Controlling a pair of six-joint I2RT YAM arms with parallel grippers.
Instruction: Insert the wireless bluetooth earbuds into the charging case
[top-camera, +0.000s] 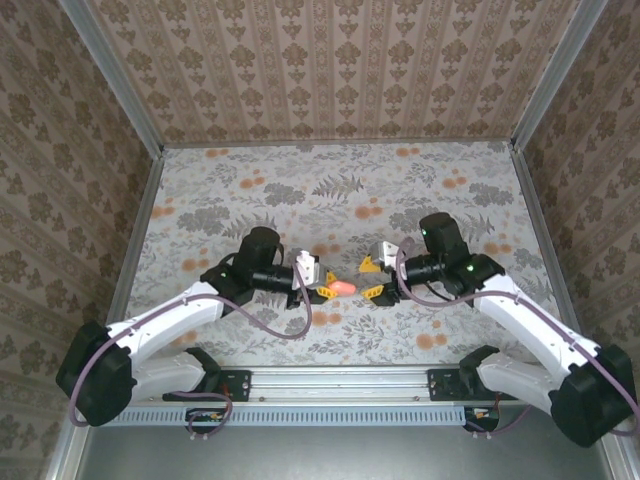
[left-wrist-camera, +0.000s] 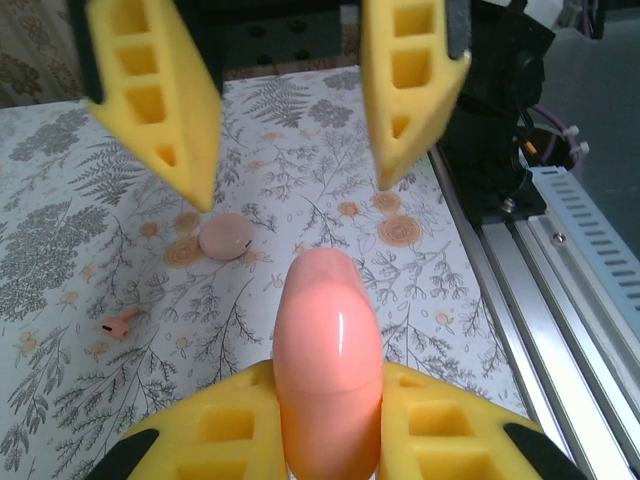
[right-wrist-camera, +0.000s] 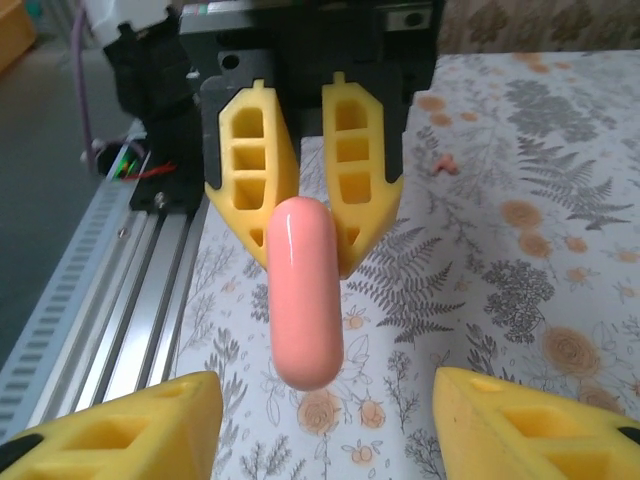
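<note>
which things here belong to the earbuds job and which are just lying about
Belongs to the job:
- charging case, gripped in the left tool
- one earbud, loose on the tablecloth

Just lying about:
- round pale-pink disc
- orange blotches, only print on the cloth

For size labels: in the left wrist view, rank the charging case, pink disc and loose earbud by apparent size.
1. charging case, inflated by nearness to the camera
2. pink disc
3. earbud, smallest
</note>
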